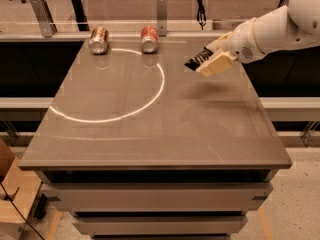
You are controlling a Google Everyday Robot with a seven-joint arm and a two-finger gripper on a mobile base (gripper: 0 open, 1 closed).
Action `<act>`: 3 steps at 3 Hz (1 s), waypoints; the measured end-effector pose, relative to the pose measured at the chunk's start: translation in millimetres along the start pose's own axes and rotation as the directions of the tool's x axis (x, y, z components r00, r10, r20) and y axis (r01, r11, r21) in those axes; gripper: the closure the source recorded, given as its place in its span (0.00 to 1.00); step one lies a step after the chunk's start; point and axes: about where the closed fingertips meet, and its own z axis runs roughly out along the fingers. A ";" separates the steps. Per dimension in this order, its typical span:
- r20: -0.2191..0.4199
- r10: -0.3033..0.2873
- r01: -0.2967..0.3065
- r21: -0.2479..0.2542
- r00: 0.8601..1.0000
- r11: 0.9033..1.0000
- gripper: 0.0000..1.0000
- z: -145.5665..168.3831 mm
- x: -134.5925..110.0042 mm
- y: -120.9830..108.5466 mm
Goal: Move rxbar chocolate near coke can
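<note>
My gripper (206, 64) hangs above the right rear part of the table, shut on the rxbar chocolate (197, 60), a flat dark bar with white lettering that sticks out to the left of the cream fingers (216, 64). The bar is lifted off the surface. The coke can (149, 39), red with a silver end, lies on its side at the table's back edge, left of the gripper and apart from the bar.
A paler copper-and-silver can (99, 39) lies on its side at the back left. A bright ring of light marks the brown table (150, 134). A rail with metal posts runs behind the table. My white arm (275, 29) reaches in from the upper right.
</note>
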 end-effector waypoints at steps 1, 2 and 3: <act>0.020 0.037 -0.038 0.036 0.999 0.999 1.00 13.1 0.9 -6.2; 0.071 0.049 -0.054 0.074 0.996 0.996 1.00 48.8 -5.8 -28.7; 0.100 0.060 -0.071 0.112 0.993 0.991 1.00 84.5 -6.7 -56.3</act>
